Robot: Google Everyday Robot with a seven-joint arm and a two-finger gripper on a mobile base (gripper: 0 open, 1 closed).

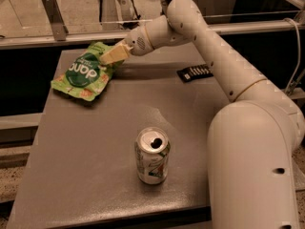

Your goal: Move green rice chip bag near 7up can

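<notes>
The green rice chip bag (83,75) is at the far left corner of the bench (86,185), reaching its left edge. Its upper right corner is pinched in the hand (110,57), whose fingers (116,54) are closed together on the crinkled edge. The 7up can (152,157) stands upright well apart from the bag, near the middle of the near edge, and a small black packet (195,73) lies toward the far right, beneath the arm.
</notes>
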